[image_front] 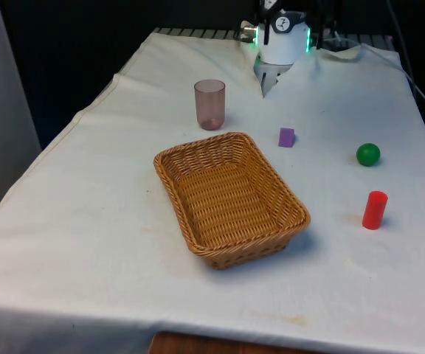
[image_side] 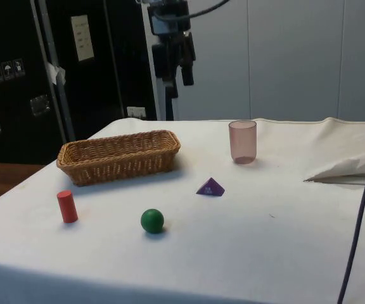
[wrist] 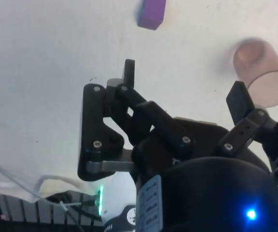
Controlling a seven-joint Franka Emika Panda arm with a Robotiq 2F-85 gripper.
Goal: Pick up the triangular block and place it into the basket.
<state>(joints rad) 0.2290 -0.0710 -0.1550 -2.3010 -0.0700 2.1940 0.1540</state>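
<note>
Surface (image_front: 87, 221) under white cloth, wicker basket (image_front: 231, 198) open at centre to receive. Hand (wrist: 182, 84) raised near far end, apparently fingers apart, empty. Purple triangular block (image_front: 286, 137) just beyond basket, free for grasping, beside pink cup (image_front: 209, 104).

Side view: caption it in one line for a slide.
Open pincer hangs high above the wicker basket; purple triangular block untouched on the white cloth.
</note>
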